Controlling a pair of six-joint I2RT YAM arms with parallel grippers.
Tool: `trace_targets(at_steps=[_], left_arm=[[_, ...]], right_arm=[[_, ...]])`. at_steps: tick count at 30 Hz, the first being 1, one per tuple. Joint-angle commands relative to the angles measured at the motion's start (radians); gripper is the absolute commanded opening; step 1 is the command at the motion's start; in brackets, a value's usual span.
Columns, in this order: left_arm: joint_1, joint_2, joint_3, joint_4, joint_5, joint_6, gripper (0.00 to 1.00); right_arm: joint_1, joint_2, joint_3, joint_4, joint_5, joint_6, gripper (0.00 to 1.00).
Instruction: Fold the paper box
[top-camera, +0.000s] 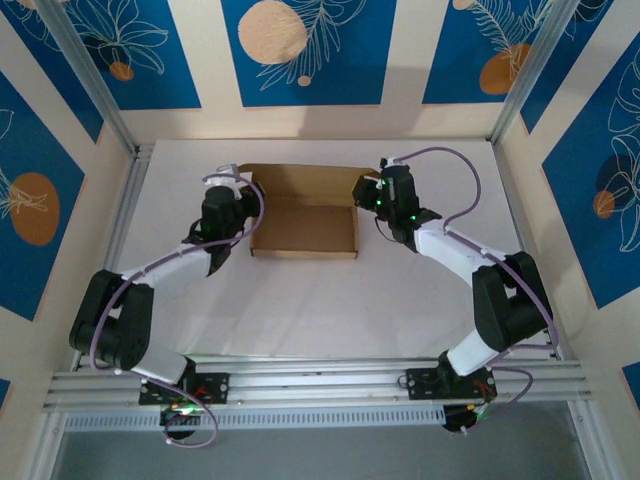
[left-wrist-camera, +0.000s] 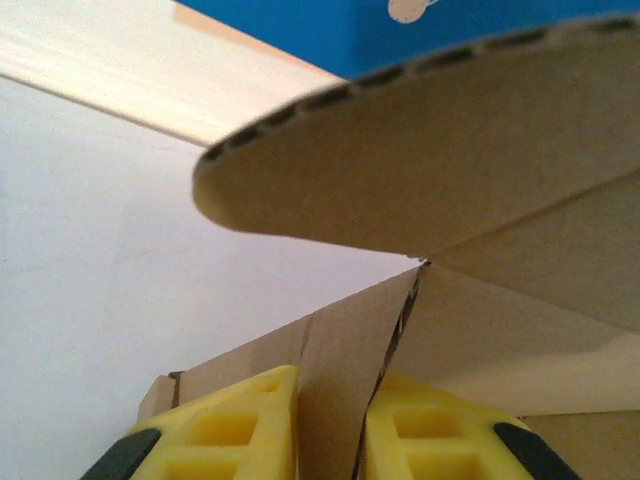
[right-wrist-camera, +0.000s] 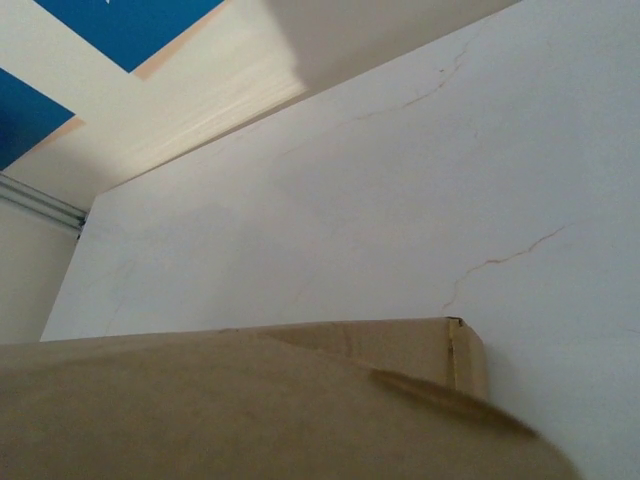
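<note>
**Paper box (top-camera: 305, 232) part-formed on the white table (top-camera: 300, 310), lying between the two grippers.**
Left gripper (left-wrist-camera: 335, 435): yellow fingers (left-wrist-camera: 240, 425) stand narrowly apart with an upright cardboard panel of the box clamped between them. A rounded flap (left-wrist-camera: 420, 150) curves overhead, just ahead of the jaws. Right gripper (top-camera: 363, 190): positioned at the box's right end, with cardboard directly below its camera. Its jaws are slightly open; whether they grip anything cannot be determined.

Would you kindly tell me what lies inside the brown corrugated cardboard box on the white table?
Inside the brown corrugated cardboard box, only its bare floor shows from above. Its two far corners are covered by the left gripper and right gripper, so anything there is hidden.
</note>
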Motion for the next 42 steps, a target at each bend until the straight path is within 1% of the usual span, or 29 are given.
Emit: trace_targets(at_steps=[1, 3, 7, 11, 15, 21, 25, 32, 36, 39, 40, 42], left_arm=[[-0.023, 0.022, -0.083, 0.205, 0.004, -0.011, 0.20], [-0.023, 0.021, -0.120, 0.240, -0.003, -0.012, 0.21], [-0.034, 0.016, -0.166, 0.275, 0.021, -0.015, 0.21], [-0.057, 0.005, -0.215, 0.291, 0.011, -0.011, 0.22], [-0.067, -0.001, -0.253, 0.311, 0.013, -0.029, 0.22], [-0.075, -0.023, -0.292, 0.306, 0.001, -0.030, 0.23], [-0.075, -0.043, -0.291, 0.246, -0.002, -0.017, 0.23], [-0.079, -0.072, -0.361, 0.209, -0.048, -0.032, 0.22], [-0.085, -0.073, -0.385, 0.195, -0.055, -0.039, 0.21], [-0.089, -0.076, -0.390, 0.180, -0.067, -0.036, 0.20], [-0.091, -0.078, -0.391, 0.174, -0.072, -0.033, 0.20], [-0.091, -0.090, -0.382, 0.146, -0.085, -0.018, 0.19]], right_arm=[[0.010, 0.010, -0.049, 0.129, -0.054, 0.021, 0.21], [0.009, 0.010, -0.068, 0.142, -0.060, 0.012, 0.22], [0.017, 0.004, -0.090, 0.144, -0.070, -0.007, 0.23], [0.033, -0.019, -0.118, 0.146, -0.060, -0.034, 0.23], [0.040, -0.042, -0.159, 0.148, -0.054, -0.028, 0.23], [0.048, -0.087, -0.240, 0.158, -0.043, -0.019, 0.23], [0.049, -0.111, -0.270, 0.143, -0.040, -0.027, 0.24], [0.068, -0.128, -0.340, 0.144, -0.016, -0.016, 0.25], [0.073, -0.130, -0.365, 0.138, -0.001, -0.014, 0.26], [0.076, -0.131, -0.370, 0.130, 0.007, -0.022, 0.28], [0.076, -0.136, -0.364, 0.118, 0.009, -0.026, 0.30], [0.076, -0.155, -0.352, 0.088, 0.009, -0.033, 0.39]])
